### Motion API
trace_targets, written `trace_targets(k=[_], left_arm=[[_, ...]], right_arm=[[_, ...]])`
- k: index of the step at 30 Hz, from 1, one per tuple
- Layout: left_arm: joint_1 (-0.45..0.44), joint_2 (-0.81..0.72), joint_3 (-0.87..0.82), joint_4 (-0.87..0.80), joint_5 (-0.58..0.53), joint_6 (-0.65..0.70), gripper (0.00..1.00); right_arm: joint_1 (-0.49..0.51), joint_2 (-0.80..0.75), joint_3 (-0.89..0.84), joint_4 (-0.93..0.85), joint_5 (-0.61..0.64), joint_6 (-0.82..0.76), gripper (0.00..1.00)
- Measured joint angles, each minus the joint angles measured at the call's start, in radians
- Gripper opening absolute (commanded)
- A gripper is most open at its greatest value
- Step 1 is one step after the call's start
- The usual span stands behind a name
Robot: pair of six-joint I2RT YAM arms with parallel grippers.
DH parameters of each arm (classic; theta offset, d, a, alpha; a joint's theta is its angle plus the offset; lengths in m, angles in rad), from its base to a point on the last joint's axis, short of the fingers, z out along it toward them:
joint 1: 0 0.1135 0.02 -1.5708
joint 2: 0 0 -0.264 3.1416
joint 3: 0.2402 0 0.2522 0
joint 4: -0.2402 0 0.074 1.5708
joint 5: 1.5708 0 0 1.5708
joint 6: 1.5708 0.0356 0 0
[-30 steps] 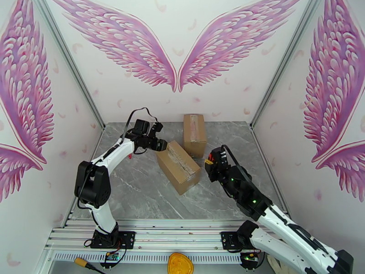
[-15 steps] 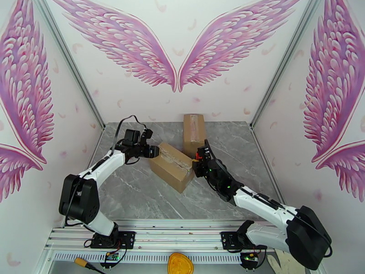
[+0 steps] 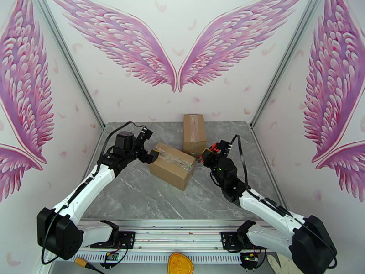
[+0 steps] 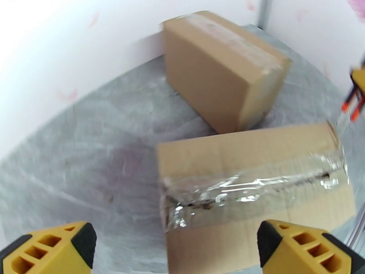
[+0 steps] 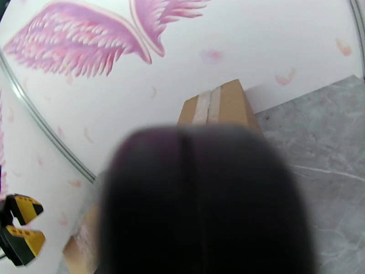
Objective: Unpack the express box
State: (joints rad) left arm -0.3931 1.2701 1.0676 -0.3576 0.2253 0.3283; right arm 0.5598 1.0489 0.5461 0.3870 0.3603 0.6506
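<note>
On the grey table (image 3: 137,197), the nearer box (image 3: 173,166) lies at an angle in the middle, its top seam covered with shiny clear tape (image 4: 255,183). The left gripper (image 3: 153,155) is at that box's left end. Its yellow fingers (image 4: 50,247) are wide apart with the end of the box beyond their tips; whether they touch it is unclear. The right gripper (image 3: 205,157) is just beside the box's right end. A dark blur covers its wrist camera, so I cannot tell whether its fingers are apart or together. Behind, the second box (image 3: 194,133) sits near the back wall (image 3: 182,106), taped along its top, just beside the nearer one.
</note>
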Motion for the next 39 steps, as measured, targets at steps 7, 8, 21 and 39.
trace_targets(k=[7,8,21,39], left_arm=[[-0.129,-0.003,-0.042,0.014,0.075,0.422,0.99],[-0.14,0.003,-0.039,0.011,0.079,0.458,0.99],[-0.221,0.078,-0.017,-0.023,0.095,0.69,0.99],[-0.254,0.166,-0.017,0.045,0.081,0.715,0.99]], right_arm=[[0.005,-0.047,-0.023,0.013,0.017,0.147,0.0],[0.008,-0.048,-0.025,0.016,0.02,0.16,0.0],[0.033,0.016,-0.048,0.092,0.046,0.248,0.0],[0.045,0.107,-0.051,0.179,0.102,0.37,0.0]])
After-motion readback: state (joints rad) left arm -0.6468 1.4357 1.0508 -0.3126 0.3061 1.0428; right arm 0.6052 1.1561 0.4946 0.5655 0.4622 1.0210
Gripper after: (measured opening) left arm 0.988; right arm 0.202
